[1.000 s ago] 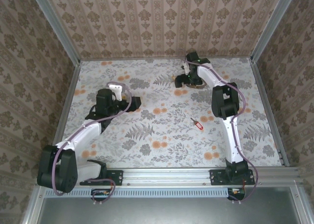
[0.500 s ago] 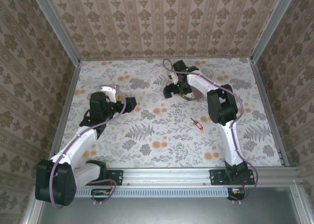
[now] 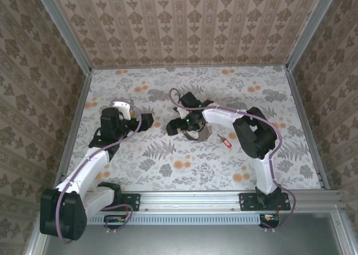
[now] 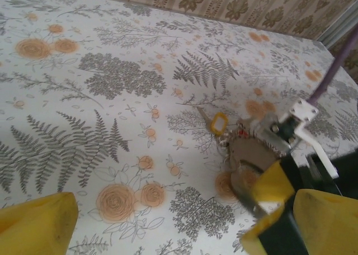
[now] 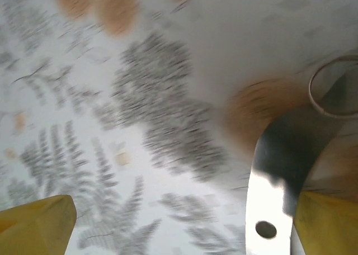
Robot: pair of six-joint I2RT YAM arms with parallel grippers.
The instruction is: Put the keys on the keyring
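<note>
The red key (image 3: 225,141) lies alone on the floral table (image 3: 168,165), right of centre. My right gripper (image 3: 177,126) is at the table's middle, jaws wide open, with the brown keyring (image 3: 197,133) just behind it. In the right wrist view the gripper (image 5: 179,224) has the keyring's band (image 5: 279,171) draped against its right finger (image 5: 330,221), with a thin ring (image 5: 334,87) above. My left gripper (image 3: 146,121) stands open, facing the right one. Ahead of its open jaws (image 4: 179,227) I see the yellow key (image 4: 218,122) beside the keyring (image 4: 246,154).
Wallpapered walls (image 3: 184,20) and a metal frame (image 3: 72,126) enclose the table on three sides. The right arm's elbow (image 3: 254,133) hangs over the table close to the red key. The right gripper's body (image 4: 285,129) crowds the right side of the left wrist view.
The right gripper swept from the back of the table toward the middle and left, dragging the keyring with it. The left gripper shifted slightly forward and left. The red key stayed put.
</note>
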